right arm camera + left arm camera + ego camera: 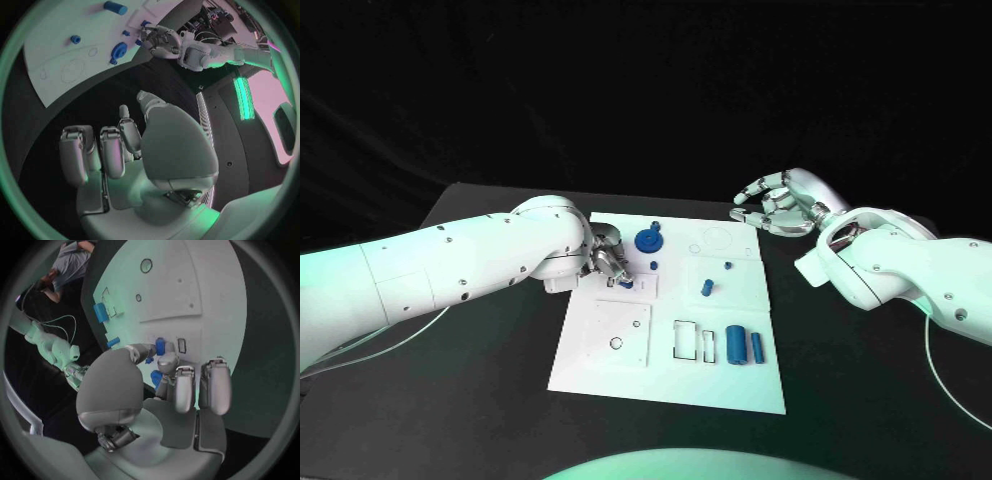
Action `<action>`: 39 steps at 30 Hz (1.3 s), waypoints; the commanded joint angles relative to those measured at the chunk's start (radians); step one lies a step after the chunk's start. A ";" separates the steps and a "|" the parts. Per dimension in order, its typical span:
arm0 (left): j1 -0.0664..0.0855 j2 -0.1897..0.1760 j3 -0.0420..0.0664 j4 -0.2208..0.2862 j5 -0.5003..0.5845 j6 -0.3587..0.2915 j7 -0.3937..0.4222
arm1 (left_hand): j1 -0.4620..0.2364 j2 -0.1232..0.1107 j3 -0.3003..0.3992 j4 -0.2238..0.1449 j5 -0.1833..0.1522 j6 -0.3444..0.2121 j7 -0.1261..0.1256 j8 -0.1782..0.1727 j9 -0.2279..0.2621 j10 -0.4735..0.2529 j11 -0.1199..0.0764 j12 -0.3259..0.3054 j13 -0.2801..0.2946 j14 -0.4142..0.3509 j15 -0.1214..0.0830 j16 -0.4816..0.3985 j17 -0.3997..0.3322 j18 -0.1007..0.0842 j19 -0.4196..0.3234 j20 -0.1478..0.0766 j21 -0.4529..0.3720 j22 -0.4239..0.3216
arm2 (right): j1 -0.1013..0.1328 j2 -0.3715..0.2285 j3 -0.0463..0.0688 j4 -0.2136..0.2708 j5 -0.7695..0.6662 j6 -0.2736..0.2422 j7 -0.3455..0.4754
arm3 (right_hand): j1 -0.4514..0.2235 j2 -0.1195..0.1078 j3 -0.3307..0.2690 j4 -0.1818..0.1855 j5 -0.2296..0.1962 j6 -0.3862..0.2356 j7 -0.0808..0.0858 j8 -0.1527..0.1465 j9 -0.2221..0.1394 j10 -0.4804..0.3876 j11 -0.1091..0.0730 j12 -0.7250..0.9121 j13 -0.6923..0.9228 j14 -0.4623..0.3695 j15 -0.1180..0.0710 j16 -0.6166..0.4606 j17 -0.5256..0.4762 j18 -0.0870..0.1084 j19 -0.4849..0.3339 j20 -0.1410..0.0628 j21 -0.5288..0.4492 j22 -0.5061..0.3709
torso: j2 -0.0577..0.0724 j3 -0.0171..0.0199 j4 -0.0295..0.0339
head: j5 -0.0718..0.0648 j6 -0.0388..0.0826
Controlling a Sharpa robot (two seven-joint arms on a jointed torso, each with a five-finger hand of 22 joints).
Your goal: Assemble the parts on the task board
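The white task board lies in the middle of the black table. My left hand rests over its left part, and its thumb and a finger pinch a small blue part that stands on the board beside a small rectangular slot. A blue gear-like part stands just beyond that hand. Two small blue pieces lie mid-board. Two blue cylinders lie near the front right. My right hand hovers off the board's far right corner with its fingers curled in, holding nothing.
A ring outline and a rectangular recess mark the board's near half. Bare black table surrounds the board. The right wrist view shows the left hand across the board.
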 commanded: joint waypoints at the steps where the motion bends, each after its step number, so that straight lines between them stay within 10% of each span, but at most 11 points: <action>1: -0.003 0.002 -0.002 0.000 -0.007 0.016 -0.001 | -0.006 0.001 0.183 -0.179 0.007 0.014 -0.007 0.004 0.078 0.009 -0.002 0.005 0.002 0.102 -0.008 0.003 0.263 -0.019 0.009 -0.001 0.004 0.020 | -0.001 0.000 0.000 0.000 -0.011 0.013 0.005 | -0.013 0.001 0.005 0.002 0.007 0.003 -0.002 0.006 0.001 0.004 -0.005 0.004 0.001 0.077 -0.006 -0.004 0.136 0.006 0.060 -0.009 -0.003 0.215 | 0.000 -0.0004 0.0005 | 0.000 0.000; 39: -0.002 0.020 -0.001 -0.016 0.007 0.042 -0.005 | -0.120 -0.004 0.098 -0.124 0.011 0.053 -0.039 0.018 0.110 0.054 -0.026 0.033 0.036 0.102 -0.027 0.003 0.263 -0.020 0.011 -0.016 0.003 0.023 | -0.002 -0.001 0.000 0.000 -0.011 0.013 0.005 | -0.016 0.000 0.005 0.002 0.007 0.004 -0.003 0.008 0.001 0.002 -0.006 0.003 -0.002 0.076 -0.006 -0.005 0.134 0.006 0.059 -0.009 -0.005 0.214 | 0.000 0.0005 0.0000 | -0.002 -0.004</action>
